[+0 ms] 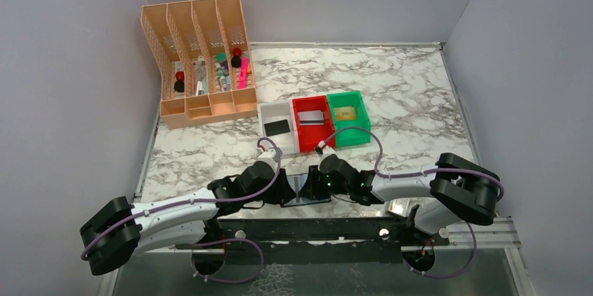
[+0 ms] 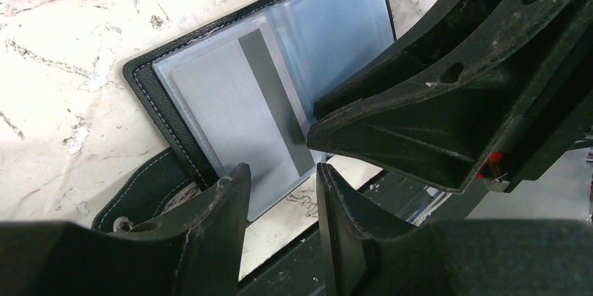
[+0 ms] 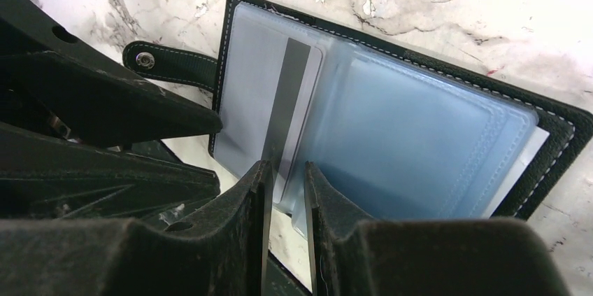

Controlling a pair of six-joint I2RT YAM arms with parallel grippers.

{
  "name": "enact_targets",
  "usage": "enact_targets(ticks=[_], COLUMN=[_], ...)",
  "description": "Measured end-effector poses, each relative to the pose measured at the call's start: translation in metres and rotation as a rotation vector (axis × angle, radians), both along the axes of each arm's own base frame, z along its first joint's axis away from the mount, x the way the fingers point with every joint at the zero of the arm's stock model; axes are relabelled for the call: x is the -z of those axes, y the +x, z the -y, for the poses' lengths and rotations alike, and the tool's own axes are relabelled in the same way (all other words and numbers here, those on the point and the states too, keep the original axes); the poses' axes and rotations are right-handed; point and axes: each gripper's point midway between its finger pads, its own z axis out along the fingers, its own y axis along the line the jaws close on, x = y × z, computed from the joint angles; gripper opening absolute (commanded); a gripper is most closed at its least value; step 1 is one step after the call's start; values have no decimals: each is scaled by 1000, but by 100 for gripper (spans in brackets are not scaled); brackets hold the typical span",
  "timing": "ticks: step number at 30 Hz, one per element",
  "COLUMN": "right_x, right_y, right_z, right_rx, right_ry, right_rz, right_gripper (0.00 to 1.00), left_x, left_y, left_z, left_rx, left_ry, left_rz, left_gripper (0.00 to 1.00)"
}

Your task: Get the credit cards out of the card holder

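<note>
Grey striped card [image 3: 255, 93] is sitting in the card holder [image 3: 419, 135], seen from wrists and overhead; right jaws narrow, grip untellable, left jaws slightly parted; overhead, three bins [image 1: 298, 127] are holding cards [image 1: 277, 127].

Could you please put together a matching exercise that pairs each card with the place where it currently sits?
Cards:
1 black card
2 whitish card
3 gold card
4 striped silver card

Places:
A green bin
B card holder
C white bin
D red bin

Pairs: 1-C; 2-D; 3-A; 4-B
</note>
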Motion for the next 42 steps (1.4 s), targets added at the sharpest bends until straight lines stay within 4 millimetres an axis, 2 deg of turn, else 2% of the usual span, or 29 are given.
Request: enact_targets(ticks=[8, 18, 24, 30, 38, 42], right_x=[-1, -10, -16, 1, 2, 3], right_y=[3, 2, 4, 4, 7, 8], right_z=[-1, 1, -3, -4, -10, -11], right_rx=[21, 11, 1, 1, 11, 26], right_ry=[18, 23, 30, -10, 6, 29], right_rz=[-25, -7, 7, -16, -35, -51], right_gripper=[29, 29, 29, 29, 27, 21], left_x=[9, 6, 3, 8, 10, 10], left_y=[1, 7, 15, 17, 19, 19], left_z=[2, 2, -1, 0, 4, 4], left_rx=[1, -15, -37, -40, -46, -49], left_ry=[21, 34, 79, 91, 69, 55], left_rz=[-7, 19, 46, 46, 52, 54], left_gripper=[39, 46, 46, 43, 40, 39])
